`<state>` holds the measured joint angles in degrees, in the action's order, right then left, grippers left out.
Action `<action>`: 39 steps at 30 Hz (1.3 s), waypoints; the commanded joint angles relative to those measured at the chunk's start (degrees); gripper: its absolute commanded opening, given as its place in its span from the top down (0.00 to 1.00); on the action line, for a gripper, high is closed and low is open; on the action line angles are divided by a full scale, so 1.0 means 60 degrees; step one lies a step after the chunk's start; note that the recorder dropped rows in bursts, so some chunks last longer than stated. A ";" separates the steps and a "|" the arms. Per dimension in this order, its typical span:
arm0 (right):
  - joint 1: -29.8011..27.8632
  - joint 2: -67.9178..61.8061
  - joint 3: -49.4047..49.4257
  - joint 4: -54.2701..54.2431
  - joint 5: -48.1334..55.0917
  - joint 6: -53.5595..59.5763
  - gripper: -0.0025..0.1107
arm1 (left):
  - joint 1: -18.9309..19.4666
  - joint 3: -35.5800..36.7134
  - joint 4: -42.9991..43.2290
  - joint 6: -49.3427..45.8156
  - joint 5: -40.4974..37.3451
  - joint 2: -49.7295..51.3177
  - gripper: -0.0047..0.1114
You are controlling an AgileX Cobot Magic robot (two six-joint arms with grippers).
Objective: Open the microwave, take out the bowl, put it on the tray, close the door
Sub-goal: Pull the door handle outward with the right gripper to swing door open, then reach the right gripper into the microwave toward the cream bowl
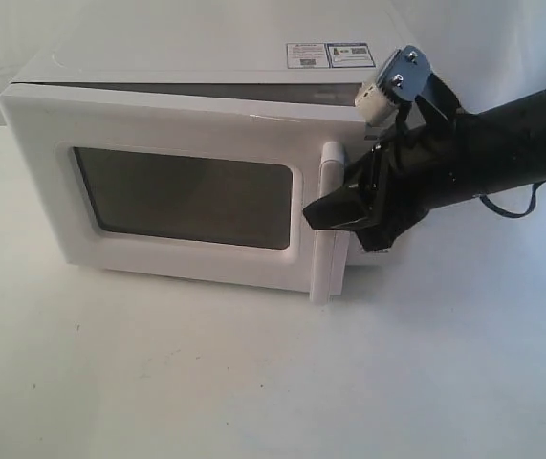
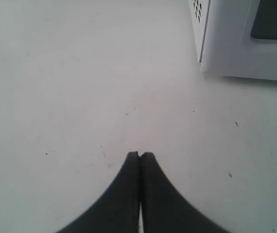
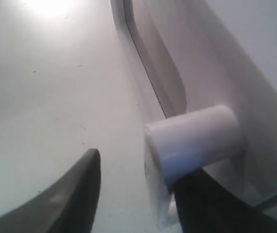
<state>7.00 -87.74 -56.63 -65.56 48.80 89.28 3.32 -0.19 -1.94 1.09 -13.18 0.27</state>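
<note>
R pincer [image 1: 333, 208] w/ jaws astride door [image 1: 53, 172] handle [image 1: 326, 263]; L pincer [image 2: 139, 156] tips together

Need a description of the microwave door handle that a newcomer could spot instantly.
Start at the white microwave on the white table. On its door, right of the dark window in the exterior view, runs the handle, a vertical white bar at the door's edge. It is the only raised bar on the front, and the black right gripper straddles it.

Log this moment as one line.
door: slightly ajar | right gripper: open, hooked on handle | left gripper: shut, over table | bowl: unseen
</note>
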 commanded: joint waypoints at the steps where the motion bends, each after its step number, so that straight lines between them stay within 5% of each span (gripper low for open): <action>1: -0.0037 0.0051 -0.0022 0.0598 0.1008 -0.0428 0.58 | -0.0023 0.0031 -0.0028 0.0020 -0.0020 -0.0045 0.96; 7: -0.0037 0.0051 -0.0022 0.0765 0.3527 -0.1292 0.58 | -0.0023 0.0031 -0.0028 0.0020 -0.0020 -0.0045 0.96; 21: 0.1476 0.2023 -0.0001 0.3195 0.3527 -0.6004 0.59 | -0.0023 0.0031 -0.0028 0.0020 -0.0020 -0.0045 0.96; 27: 0.1868 0.3487 -0.0001 0.5028 0.3527 -0.6052 0.74 | -0.0023 0.0031 -0.0028 0.0020 -0.0020 -0.0045 0.96; 31: 0.1868 0.3668 0.0013 0.8100 0.0591 -0.8470 0.98 | -0.0023 0.0031 -0.0028 0.0020 -0.0020 -0.0045 0.96; 39: 0.1868 0.2220 0.0013 0.6566 -0.2979 -0.8860 0.98 | -0.0023 0.0031 -0.0028 0.0020 -0.0020 -0.0045 0.96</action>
<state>18.27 -71.57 -56.73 -21.13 35.78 35.11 3.32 -0.19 -1.94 1.09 -13.18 0.27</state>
